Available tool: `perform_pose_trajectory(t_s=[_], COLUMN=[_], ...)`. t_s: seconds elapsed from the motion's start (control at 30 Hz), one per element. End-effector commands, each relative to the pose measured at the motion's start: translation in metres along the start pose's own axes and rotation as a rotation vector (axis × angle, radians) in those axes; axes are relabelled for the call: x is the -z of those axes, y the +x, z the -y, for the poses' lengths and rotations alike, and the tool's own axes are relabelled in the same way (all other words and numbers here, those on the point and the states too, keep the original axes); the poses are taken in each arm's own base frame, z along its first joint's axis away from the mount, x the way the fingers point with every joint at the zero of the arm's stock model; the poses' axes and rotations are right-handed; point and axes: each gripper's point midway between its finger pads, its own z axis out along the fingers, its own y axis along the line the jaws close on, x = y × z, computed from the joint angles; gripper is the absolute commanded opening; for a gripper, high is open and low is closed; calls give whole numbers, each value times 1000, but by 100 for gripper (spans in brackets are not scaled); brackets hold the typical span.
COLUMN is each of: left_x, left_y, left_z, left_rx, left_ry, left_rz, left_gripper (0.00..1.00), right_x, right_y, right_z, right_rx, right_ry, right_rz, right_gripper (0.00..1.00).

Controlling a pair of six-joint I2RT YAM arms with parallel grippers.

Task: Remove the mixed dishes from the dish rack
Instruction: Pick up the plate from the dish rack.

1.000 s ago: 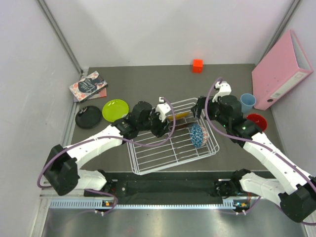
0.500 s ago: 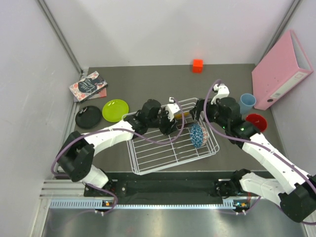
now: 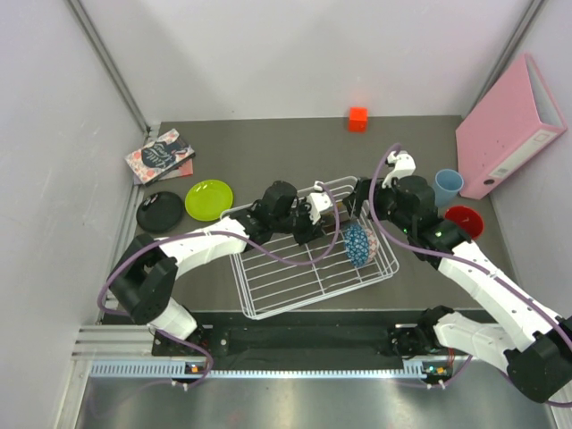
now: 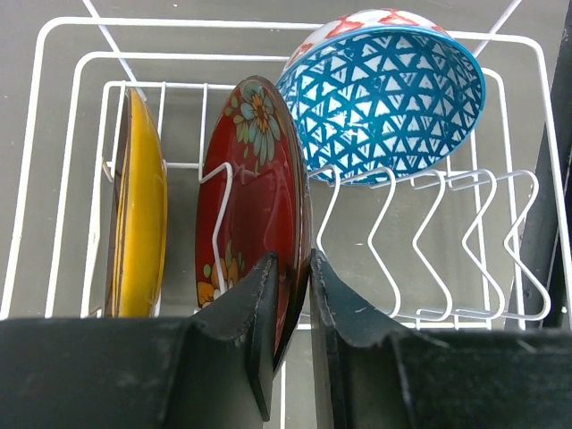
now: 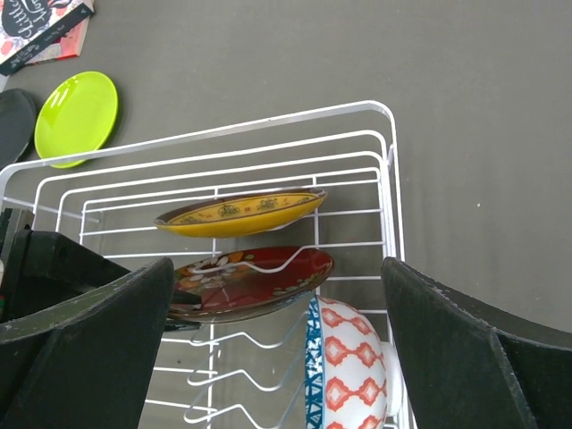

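Since the red plate [image 4: 255, 197] stands upright in the dish rack [image 4: 268, 22], the left claw [image 4: 290, 313] pinches its rim tight.

Left arm [image 3: 206, 243]: white links, black joints, purple cable looped alongside; reaches from near-left base up and right, forearm close to level, wrist pointing right. Left gripper [image 4: 291, 299]: black fingers [image 4: 262, 331] nearly together, narrow slit between, pinching rim of upright reddish floral plate [image 4: 255, 206]

Right arm [image 3: 487, 281]: rises from near-right base, leans up and left, wrist bent down and leftward. Right gripper [image 5: 277, 268]: black fingers spread wide, one at each side edge of wrist view, hovering free
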Motion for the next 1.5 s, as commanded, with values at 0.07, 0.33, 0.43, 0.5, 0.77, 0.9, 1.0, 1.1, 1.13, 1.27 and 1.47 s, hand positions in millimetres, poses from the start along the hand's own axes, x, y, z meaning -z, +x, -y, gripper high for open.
perform_pose_trajectory(t_s=[0.07,0.33,0.43,0.5,0.77,0.9,1.0,1.1,1.13,1.27,1.47], left_x=[9,37,47,53,68,90,106,118,121,139,150], left_y=[-28,-80,-89,-96,-111,-138,-157,-172,-174,-196,-204], left_z=[-15,-20,-18,-17,-26,-33,-34,-29,-27,-16,-11], left_rx=[-77,-167,-185,-196,-212,-236,-257,-269,-262,-269,-275], left_ry=[-76,-120,-123,-126,-183,-228,-248,-240,-237,-222,-231], left_rz=[68,158,158,175,211,276,323,363,373,455,501], left_gripper=[0,0,0,0,0,0,0,0,0,0,0], right_x=[3,9,11,12,17,31,45,54,56,63,67], right_y=[-22,-31,-33,-34,-38,-57,-74,-84,-84,-91,-96], right_z=[-12,-13,-13,-13,-15,-15,-17,-19,-21,-28,-32], right_rx=[-15,-16,-16,-17,-30,-78,-102,-117,-125,-155,-241], right_ry=[-38,-37,-39,-39,-46,-35,-47,-58,-65,-101,-110], right_rz=[71,90,95,100,114,193,264,298,299,312,309], right_gripper=[98,98,98,98,98,99,99,99,99,99,100])
